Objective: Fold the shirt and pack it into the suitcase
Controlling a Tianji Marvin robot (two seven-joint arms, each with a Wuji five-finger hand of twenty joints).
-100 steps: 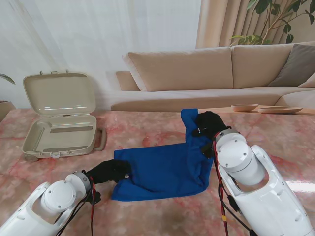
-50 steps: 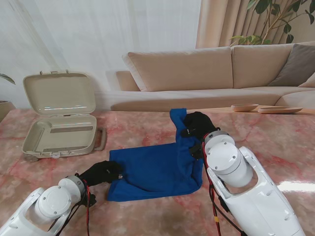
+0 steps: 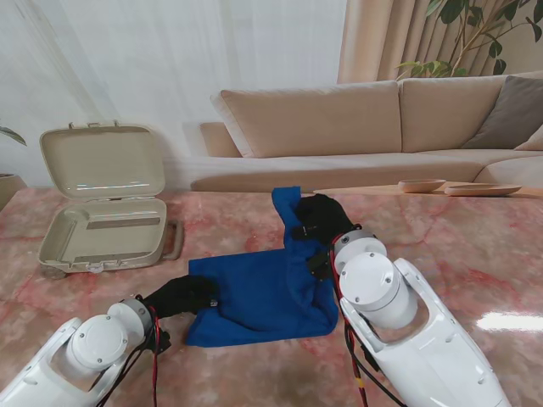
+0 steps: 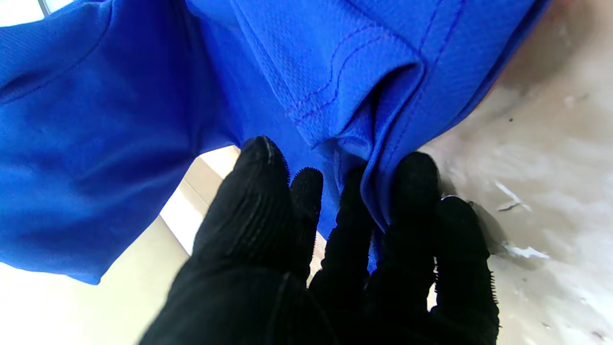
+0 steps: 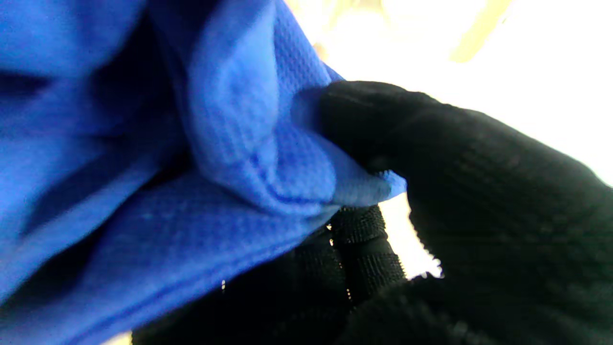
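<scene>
A blue shirt [image 3: 254, 292] lies partly folded in the middle of the marble table. My right hand [image 3: 318, 219], in a black glove, is shut on the shirt's right edge and holds it lifted above the rest of the cloth; the right wrist view shows the thumb and fingers [image 5: 431, 158] pinching the blue fabric [image 5: 215, 158]. My left hand [image 3: 182, 294] rests at the shirt's near left corner, its fingers [image 4: 268, 201] part open around a fold of the hem [image 4: 364, 143]. The beige suitcase [image 3: 106, 222] stands open at the far left with nothing inside.
Beyond the table's far edge stands a beige sofa [image 3: 356, 127]. Two shallow wooden dishes [image 3: 422, 185] sit at the far right of the table. A potted plant [image 3: 475, 34] rises at the back right.
My right hand has carried the shirt's lifted right edge leftward, over the cloth. The shirt's body has narrowed. My left hand has shifted only slightly at the corner.
</scene>
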